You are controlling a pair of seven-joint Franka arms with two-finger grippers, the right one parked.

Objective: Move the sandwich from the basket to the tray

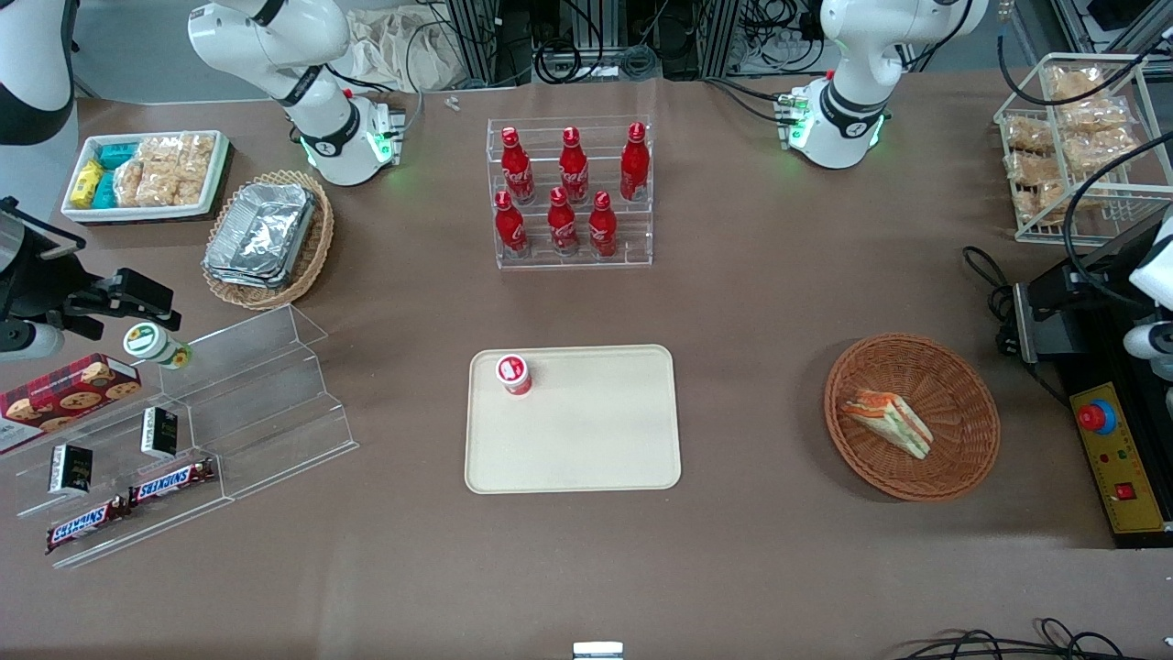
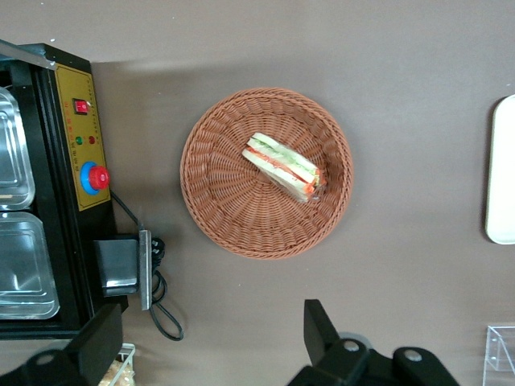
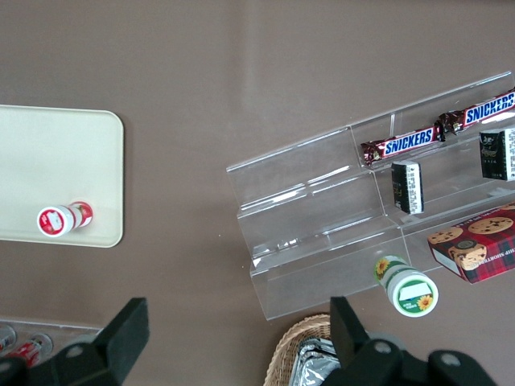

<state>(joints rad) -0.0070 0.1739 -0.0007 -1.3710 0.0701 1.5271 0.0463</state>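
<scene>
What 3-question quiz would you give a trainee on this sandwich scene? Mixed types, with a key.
1. True or false: the sandwich lies on the tray.
2. What already stands on the tray? A) a small red-and-white container B) a Snickers bar C) a foil dish
3. Where is the claw and how are its fingers?

Key
1. False; it lies in the basket.
2. A
3. High above the table beside the basket, open, holding nothing.

Orange-brown woven basket (image 1: 953,362); white sandwich (image 1: 887,423) with orange and green layers; cream tray (image 1: 586,440); 6 red bottles (image 1: 573,197); brown counter (image 1: 751,275); black end effector (image 2: 213,346).
</scene>
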